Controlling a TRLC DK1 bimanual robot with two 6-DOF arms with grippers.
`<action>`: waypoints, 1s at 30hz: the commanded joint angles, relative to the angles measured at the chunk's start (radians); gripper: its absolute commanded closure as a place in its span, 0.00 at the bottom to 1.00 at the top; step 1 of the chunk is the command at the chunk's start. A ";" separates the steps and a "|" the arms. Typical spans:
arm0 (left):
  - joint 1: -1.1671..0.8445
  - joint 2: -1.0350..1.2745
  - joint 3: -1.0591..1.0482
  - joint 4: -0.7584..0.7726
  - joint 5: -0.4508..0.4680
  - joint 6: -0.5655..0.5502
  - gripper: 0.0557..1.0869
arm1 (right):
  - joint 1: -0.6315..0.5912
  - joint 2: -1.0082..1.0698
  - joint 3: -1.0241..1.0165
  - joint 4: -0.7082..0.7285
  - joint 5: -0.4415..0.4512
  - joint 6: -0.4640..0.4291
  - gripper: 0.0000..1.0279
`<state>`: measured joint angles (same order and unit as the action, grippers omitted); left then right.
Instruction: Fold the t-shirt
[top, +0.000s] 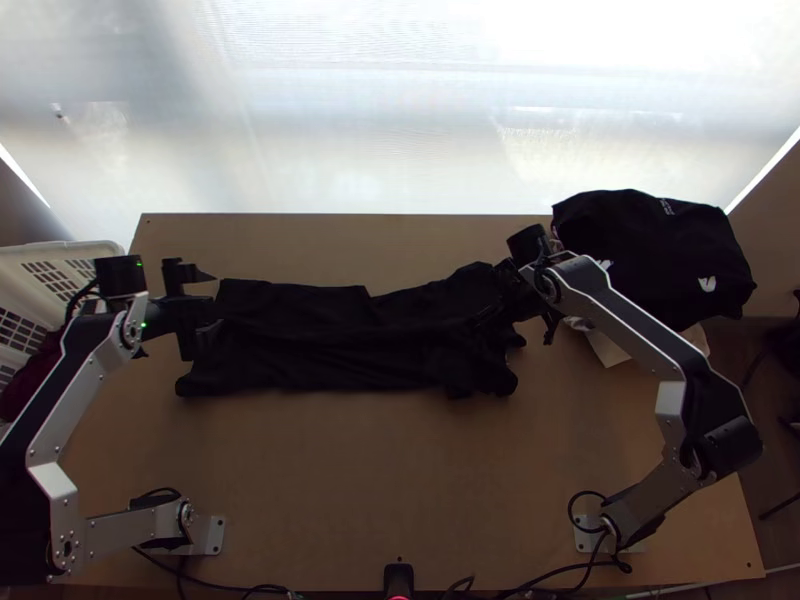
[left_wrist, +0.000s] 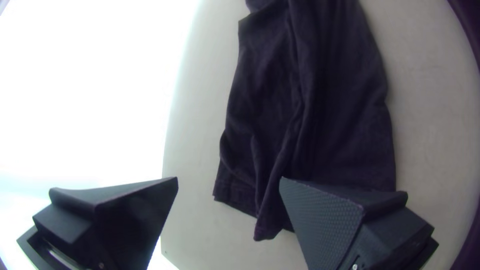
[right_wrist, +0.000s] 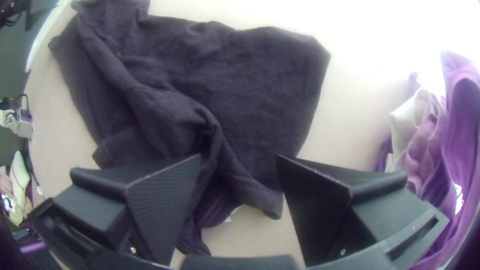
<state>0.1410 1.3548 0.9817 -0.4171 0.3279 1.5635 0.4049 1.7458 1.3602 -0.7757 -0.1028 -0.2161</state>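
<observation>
At tabletop (top: 400, 450) centre, black t-shirt (top: 340, 345) lies rumpled, long axis nine to three o'clock in top view. Left end effector (left_wrist: 229, 177) at its ten o'clock corner, fingers wide apart, holding nothing; shirt stretches toward three. Right end effector (right_wrist: 239, 155) over two o'clock end, fingers wide apart, nothing gripped; shirt stretches toward nine. Each arm nearer own end, so paired grip seems likely. Right wrist view picks out small white patch (right_wrist: 231, 215) beside cloth edge. Farther, toward two: dark heap (top: 655, 250).

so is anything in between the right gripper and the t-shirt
Nothing visible: the right gripper is open above the black t-shirt, and the other clothes lie off to the right in the top view.
</observation>
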 joint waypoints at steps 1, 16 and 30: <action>0.098 -0.068 -0.002 -0.098 0.049 0.012 0.04 | 0.006 -0.075 -0.016 -0.028 0.008 0.012 0.27; -0.009 -0.108 -0.009 -0.396 0.056 -0.404 0.09 | 0.273 -0.095 -0.024 0.053 0.097 -0.003 0.88; 0.020 0.297 0.183 -0.674 0.186 -0.625 0.96 | 0.370 0.004 -0.035 0.124 0.095 -0.035 0.97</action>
<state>0.1429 1.4799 1.0889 -0.9882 0.4500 1.0115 0.7322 1.7081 1.3338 -0.6846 -0.0078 -0.2401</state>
